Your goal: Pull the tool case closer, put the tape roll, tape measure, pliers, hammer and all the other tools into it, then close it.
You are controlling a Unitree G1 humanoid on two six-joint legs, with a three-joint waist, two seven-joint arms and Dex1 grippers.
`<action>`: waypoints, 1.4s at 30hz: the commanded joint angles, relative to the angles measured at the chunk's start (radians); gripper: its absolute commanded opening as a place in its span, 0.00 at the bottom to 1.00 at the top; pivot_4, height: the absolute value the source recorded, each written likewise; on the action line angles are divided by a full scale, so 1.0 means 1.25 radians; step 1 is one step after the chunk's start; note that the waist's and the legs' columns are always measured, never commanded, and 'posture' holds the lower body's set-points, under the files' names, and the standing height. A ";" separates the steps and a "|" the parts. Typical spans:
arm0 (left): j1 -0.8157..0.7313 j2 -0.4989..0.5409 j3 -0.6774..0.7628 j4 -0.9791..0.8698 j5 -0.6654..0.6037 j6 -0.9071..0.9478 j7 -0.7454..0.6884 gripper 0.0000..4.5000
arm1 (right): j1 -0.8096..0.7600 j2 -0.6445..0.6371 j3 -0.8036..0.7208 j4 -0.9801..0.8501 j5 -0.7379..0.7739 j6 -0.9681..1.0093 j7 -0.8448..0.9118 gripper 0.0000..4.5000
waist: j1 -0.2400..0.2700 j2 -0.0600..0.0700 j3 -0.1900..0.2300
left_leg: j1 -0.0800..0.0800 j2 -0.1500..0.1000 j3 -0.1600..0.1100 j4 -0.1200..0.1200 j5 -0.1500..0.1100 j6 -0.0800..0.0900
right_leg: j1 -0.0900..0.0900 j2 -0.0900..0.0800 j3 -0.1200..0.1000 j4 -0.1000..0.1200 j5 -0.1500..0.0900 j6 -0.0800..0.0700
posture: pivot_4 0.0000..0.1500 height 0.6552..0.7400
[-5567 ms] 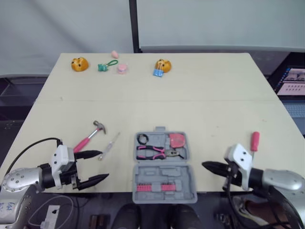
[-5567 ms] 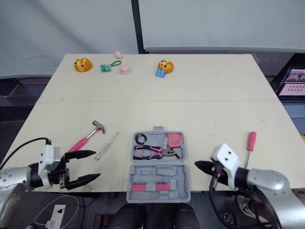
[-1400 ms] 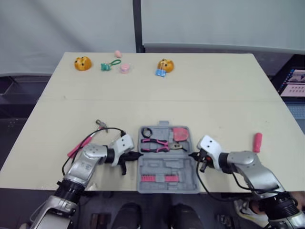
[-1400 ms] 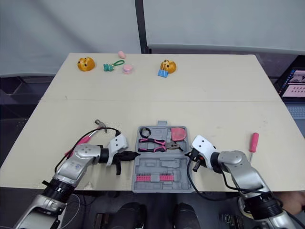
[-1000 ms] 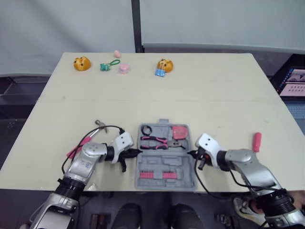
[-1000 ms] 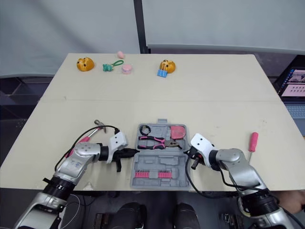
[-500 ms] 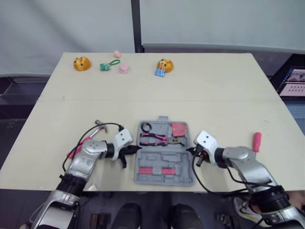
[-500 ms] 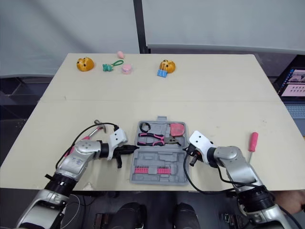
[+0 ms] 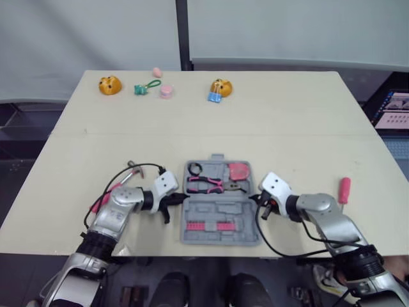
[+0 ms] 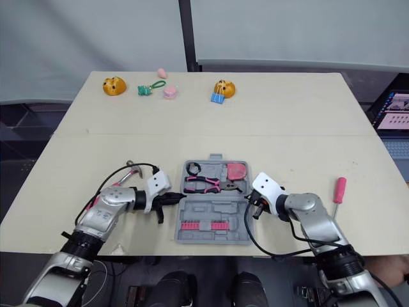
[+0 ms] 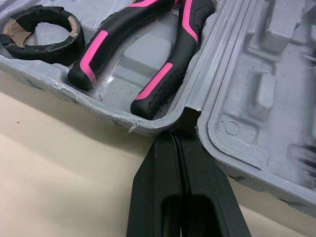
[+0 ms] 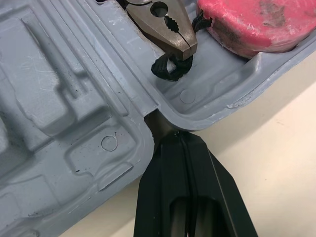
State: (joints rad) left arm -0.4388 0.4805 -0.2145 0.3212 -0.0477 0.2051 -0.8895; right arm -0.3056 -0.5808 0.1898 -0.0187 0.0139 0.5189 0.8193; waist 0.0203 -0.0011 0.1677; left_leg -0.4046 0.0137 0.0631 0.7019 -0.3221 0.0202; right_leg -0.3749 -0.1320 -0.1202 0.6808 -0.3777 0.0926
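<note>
Both arms have come in from the near corners, and the case [image 9: 220,214], which earlier hung over the counter's [image 9: 211,128] near edge, now lies open and wholly on it. The left fingers [image 11: 163,187] are pressed together, tips lodged in the hinge notch on the case's left side. The pliers [image 11: 148,64] lie just beyond the tips, with the tape roll [image 11: 42,32] beside the handles. The right fingers [image 12: 168,187], also pressed together, touch the opposite notch, with the tape measure [image 12: 247,22] just beyond. The hammer [image 9: 112,192] lies behind the left fingers, by that arm. The screwdriver [image 9: 344,190] lies well outside the right fingers.
</note>
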 commanded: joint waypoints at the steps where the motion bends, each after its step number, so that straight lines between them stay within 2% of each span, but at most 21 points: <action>1: -0.015 -0.004 0.011 0.007 0.010 -0.012 0.019 0.01 | -0.012 0.008 0.005 0.008 -0.007 -0.014 -0.018 0.00 | 0.000 0.000 0.000 | 0.000 0.000 0.000 0.000 0.000 0.000 | 0.000 0.000 0.000 0.000 0.000 0.000 | 1.00 0.15; 29: -0.020 0.018 0.014 0.012 0.013 0.000 0.006 0.01 | -0.012 0.013 0.005 0.012 -0.017 -0.014 -0.019 0.00 | -0.001 0.000 0.000 | 0.000 0.000 0.000 0.000 0.000 0.000 | 0.000 0.000 0.000 0.000 0.000 0.000 | 1.00 0.15; 36: -0.014 0.056 0.034 0.011 0.001 0.034 -0.013 0.01 | 0.018 -0.009 -0.011 -0.015 -0.011 -0.004 -0.013 0.00 | -0.001 0.000 0.000 | 0.000 0.000 0.000 0.000 0.000 0.000 | 0.000 0.000 0.000 0.000 0.000 0.000 | 1.00 0.15; 42: 0.018 0.106 0.070 -0.052 -0.049 0.104 -0.061 0.01 | 0.051 -0.045 -0.036 -0.055 0.008 0.012 -0.012 0.00 | -0.003 0.000 0.000 | 0.000 0.000 0.000 0.000 0.000 0.000 | 0.000 0.000 0.000 0.000 0.000 0.000 | 1.00 0.15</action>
State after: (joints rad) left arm -0.4314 0.5920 -0.1586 0.2989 -0.0804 0.3120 -0.9435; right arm -0.2610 -0.6134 0.1782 -0.0588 0.0163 0.5144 0.8010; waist 0.0168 -0.0011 0.1677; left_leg -0.4050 0.0137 0.0629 0.7016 -0.3221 0.0202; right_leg -0.3754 -0.1322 -0.1202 0.6808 -0.3777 0.0925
